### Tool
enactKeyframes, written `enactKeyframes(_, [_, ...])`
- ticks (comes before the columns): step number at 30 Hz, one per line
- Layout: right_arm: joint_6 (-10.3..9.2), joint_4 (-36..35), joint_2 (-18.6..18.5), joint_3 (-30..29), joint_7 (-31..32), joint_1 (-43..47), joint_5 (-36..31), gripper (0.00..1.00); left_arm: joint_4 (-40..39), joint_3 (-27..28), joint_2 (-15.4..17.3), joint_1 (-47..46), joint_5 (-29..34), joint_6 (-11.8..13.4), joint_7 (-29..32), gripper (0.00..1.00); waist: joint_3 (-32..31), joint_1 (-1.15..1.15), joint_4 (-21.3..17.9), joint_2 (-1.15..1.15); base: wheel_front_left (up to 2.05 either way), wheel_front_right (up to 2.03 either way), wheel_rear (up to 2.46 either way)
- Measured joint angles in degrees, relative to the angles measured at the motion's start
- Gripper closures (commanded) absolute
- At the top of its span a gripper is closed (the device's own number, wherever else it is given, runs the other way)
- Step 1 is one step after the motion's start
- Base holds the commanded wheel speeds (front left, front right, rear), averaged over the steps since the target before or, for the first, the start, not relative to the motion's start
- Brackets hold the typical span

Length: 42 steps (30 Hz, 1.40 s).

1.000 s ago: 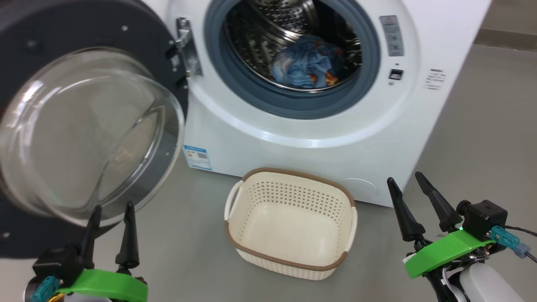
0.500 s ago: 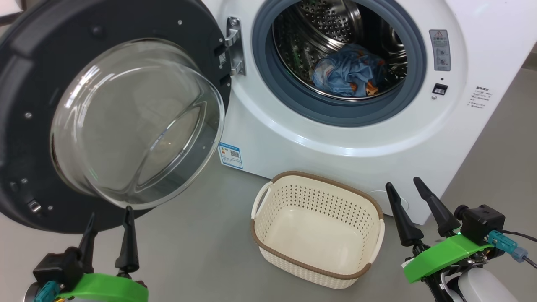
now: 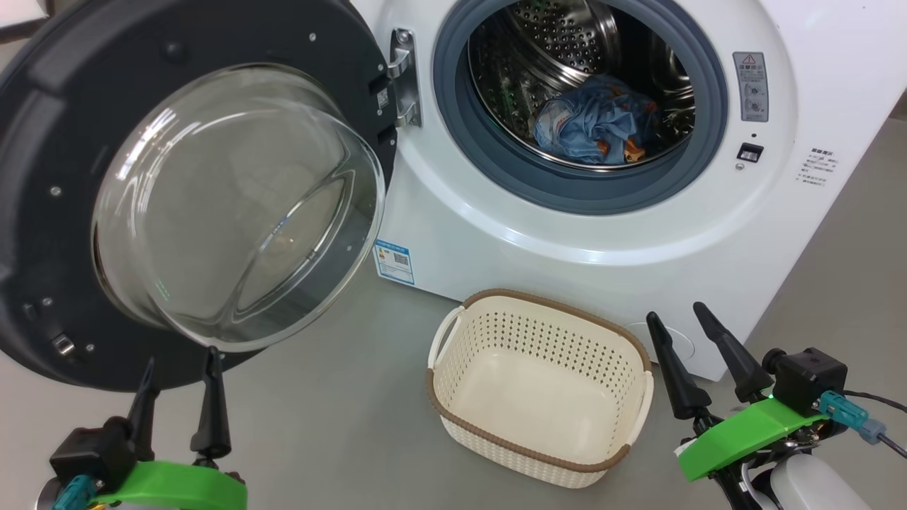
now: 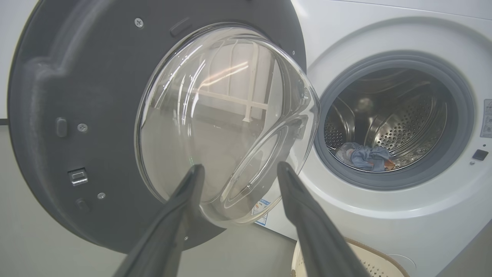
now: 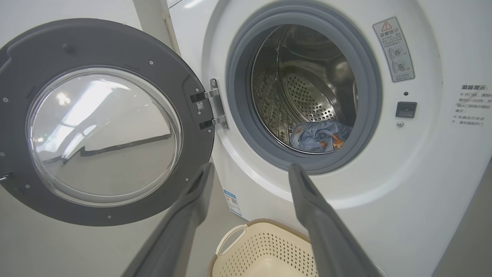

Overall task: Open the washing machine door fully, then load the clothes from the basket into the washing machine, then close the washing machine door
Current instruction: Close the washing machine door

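Door: the washing machine door (image 3: 49, 142) stands swung wide open, to the left of the round opening. It hangs on its metal hinge (image 3: 405, 78), and its clear glass bowl (image 3: 234, 205) bulges out toward the robot.
Machine: the white washing machine (image 3: 567, 241) faces the robot, with its grey rubber ring (image 3: 588, 197) and perforated steel drum (image 3: 567, 35) uncovered.
Clothes: the clothes (image 3: 595, 131) lie crumpled at the bottom of the drum, a light blue bundle with orange patches.
Basket: the basket (image 3: 538, 301) sits upright on the grey floor (image 3: 333, 425) just in front of the machine, below the opening. Its bare cream bottom shows.
Left gripper: the left gripper (image 3: 179, 356) is low on the left, with its fingers spread apart and gripping nothing. The tips point up at the lower edge of the door.
Right gripper: the right gripper (image 3: 674, 312) is low on the right, just beside the basket. Its fingers are spread wide, with nothing between them.
Label: a small blue label sticker (image 3: 394, 261) sits at the machine's lower left corner.
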Motion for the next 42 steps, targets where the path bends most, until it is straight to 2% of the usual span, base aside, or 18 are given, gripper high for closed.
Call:
enactKeyframes(14, [0.00, 0.02, -0.37, 0.65, 0.00, 0.00, 0.01, 0.00, -0.60, 0.49, 0.07, 0.24, -0.16, -0.01, -0.01, 0.00, 0.94, 0.00, -1.07, 0.00, 0.00, 0.00, 0.00])
enactKeyframes(15, [0.00, 0.02, -0.37, 0.65, 0.00, 0.00, 0.01, 0.00, -0.70, 0.49, 0.11, 0.32, -0.16, -0.02, -0.01, 0.19, 0.93, 0.00, -1.07, 0.00, 0.00, 0.00, 0.00])
enactKeyframes(16, [0.00, 0.02, -0.40, 0.65, 0.00, 0.00, 0.01, 0.00, -0.81, 0.48, 0.16, 0.48, -0.16, -0.04, -0.01, 0.19, 0.94, 0.00, -1.07, 0.00, 0.00, 0.00, 0.00])
enactKeyframes(17, [0.00, 0.02, -0.41, 0.66, -0.01, 0.00, 0.01, 0.00, -0.88, 0.49, 0.23, 0.63, -0.16, -0.09, -0.01, 0.62, 0.97, 0.00, -1.06, 0.00, 0.00, 0.00, 0.00])
enactKeyframes(18, [0.00, 0.02, -0.45, 0.66, -0.01, 0.00, 0.01, 0.00, -0.91, 0.49, 0.32, 0.69, -0.18, -0.10, -0.01, 1.00, 0.99, 0.00, -1.04, 0.00, 0.00, 0.00, 0.00])
enactKeyframes(25, [0.00, 0.04, -0.57, 0.71, 0.00, 0.00, 0.02, 0.00, -4.97, 2.77, 1.43, 0.68, -2.19, -1.22, -0.11, 1.00, 0.92, 0.00, -0.87, 0.00, 0.00, 0.00, 0.00])
enactKeyframes(31, [0.00, 0.07, -0.58, 0.67, 0.00, 0.15, 0.11, 0.00, -10.21, 7.31, 3.30, 0.57, -9.51, -4.63, 1.23, 1.00, 0.39, 0.00, -0.70, 0.00, 0.00, 0.00, 0.00])
enactKeyframes(37, [0.00, 0.04, -0.62, 0.49, 0.00, 0.52, 0.10, 0.00, -13.59, 13.79, 6.26, -3.43, -20.06, -7.28, 6.02, 1.00, 0.25, 0.00, -0.73, 0.00, 0.00, 0.00, 0.00])
enactKeyframes(42, [0.00, 0.03, -0.81, 0.47, 0.00, 0.52, 0.10, 0.00, -12.28, 19.28, 8.87, -9.81, -30.32, -8.69, 9.99, 1.00, 0.50, 0.00, -1.11, 0.00, 0.00, 0.00, 0.00])
